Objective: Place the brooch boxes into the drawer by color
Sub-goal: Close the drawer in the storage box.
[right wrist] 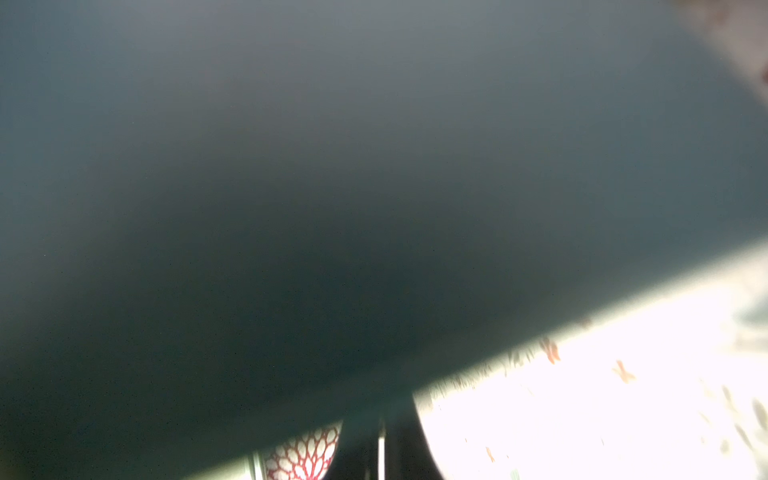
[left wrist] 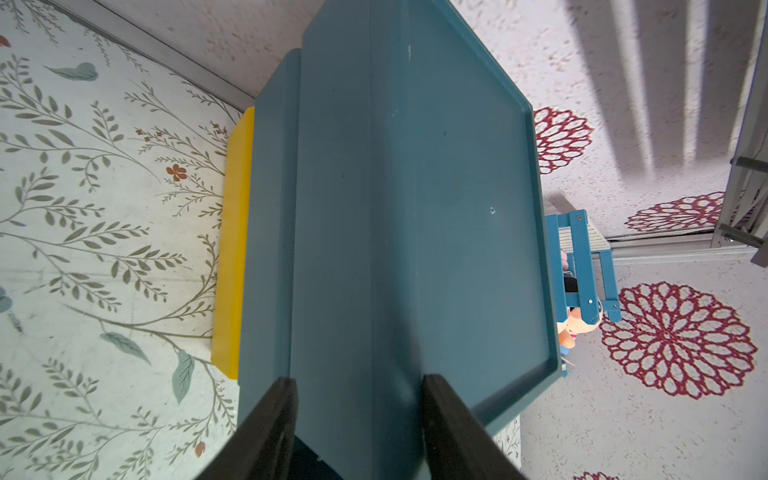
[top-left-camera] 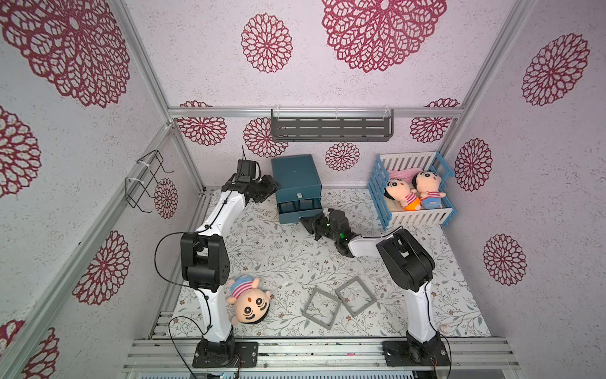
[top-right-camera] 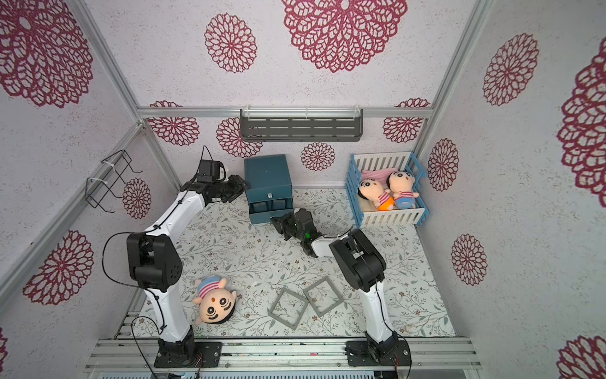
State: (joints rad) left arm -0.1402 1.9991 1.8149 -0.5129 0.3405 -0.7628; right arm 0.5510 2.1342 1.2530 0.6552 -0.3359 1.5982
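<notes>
Right gripper (top-left-camera: pixel 304 221) pressed together at the drawer (top-left-camera: pixel 296 177); its wrist view is teal blur. Left gripper (left wrist: pixel 359 378) spread against the drawer; yellow slab (left wrist: pixel 235 245) seen in left wrist view alone.

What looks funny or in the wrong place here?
One plush doll lies alone on the flowered mat by the left arm's base, while two more dolls lie in the blue-and-white crib. One grey brooch box lies skewed against the other grey brooch box, corners touching. Nothing looks spilled or broken.
</notes>
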